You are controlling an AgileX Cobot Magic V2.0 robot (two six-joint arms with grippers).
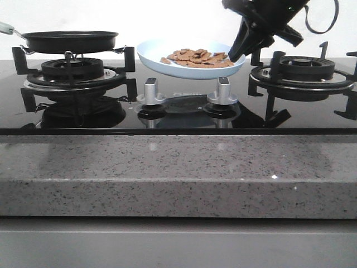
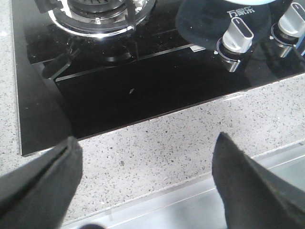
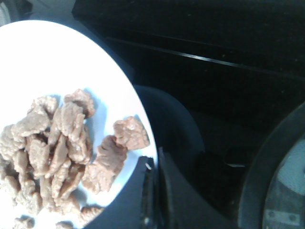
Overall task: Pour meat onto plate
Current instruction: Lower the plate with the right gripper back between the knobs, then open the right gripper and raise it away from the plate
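Note:
The pale-blue plate [image 1: 150,56] hangs above the glass hob between the two burners, tilted slightly. The meat [image 1: 195,57], a loose pile of orange-brown pieces, lies across its middle. My right gripper [image 1: 239,53] is shut on the plate's right rim. In the right wrist view the gripper [image 3: 155,167] pinches the rim of the plate [image 3: 57,62], with the meat [image 3: 62,143] just beside the fingers. My left gripper [image 2: 147,140] is open and empty over the speckled counter's front edge. It does not show in the front view.
A black frying pan [image 1: 70,40] with a pale handle sits on the left burner [image 1: 72,70]. The right burner [image 1: 301,67] stands under my right arm. Two silver knobs [image 1: 151,89] [image 1: 223,89] are below the plate. Both knobs show in the left wrist view [image 2: 237,36].

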